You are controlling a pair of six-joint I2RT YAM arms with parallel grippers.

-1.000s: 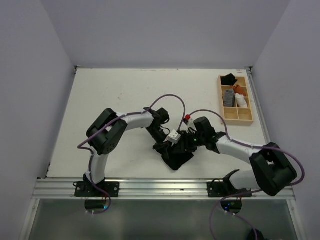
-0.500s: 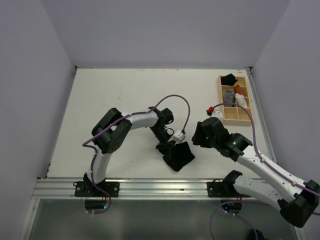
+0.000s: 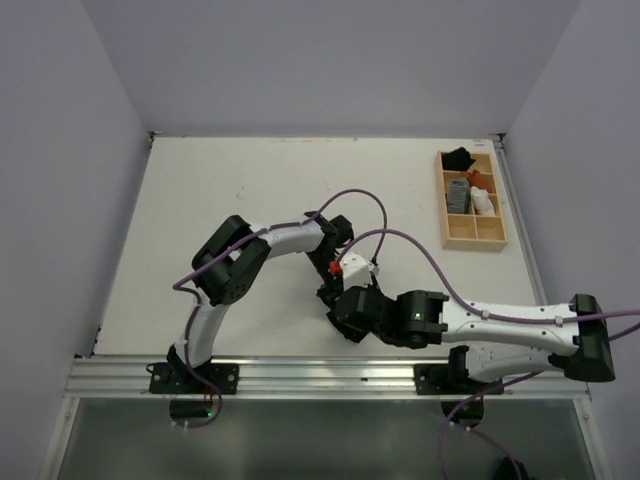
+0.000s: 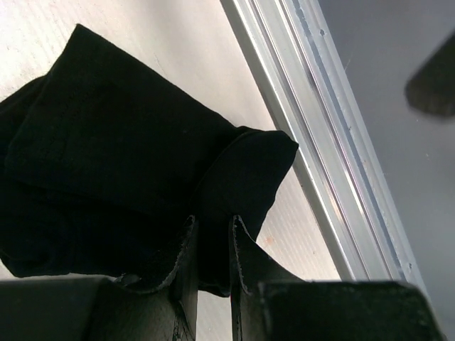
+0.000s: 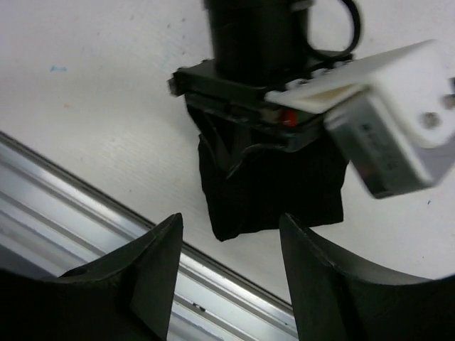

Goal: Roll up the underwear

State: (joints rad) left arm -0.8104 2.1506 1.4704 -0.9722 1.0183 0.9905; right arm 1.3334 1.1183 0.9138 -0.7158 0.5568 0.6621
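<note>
The white counter (image 3: 250, 190) carries the folded black underwear (image 4: 121, 163) near its front edge. The left end effector (image 4: 212, 245) is almost closed, pinching a fold of this cloth. The right end effector (image 5: 229, 231) hangs above it, opened wide, holding nothing.

The table (image 3: 230, 200) is a flat off-white board, walled at the left, far and right sides. It ends at the near edge in an aluminium rail (image 3: 320, 372). A few small dark specks (image 3: 240, 181) mark its far half.

The underwear (image 4: 121, 163) lies directly on it near the middle of the near edge. It is a black piece folded into layers, with one corner turned toward the rail and a narrow strip of bare table between them.

A wooden tray (image 3: 463, 229), divided into compartments, sits at the far right, well apart from the underwear.
</note>
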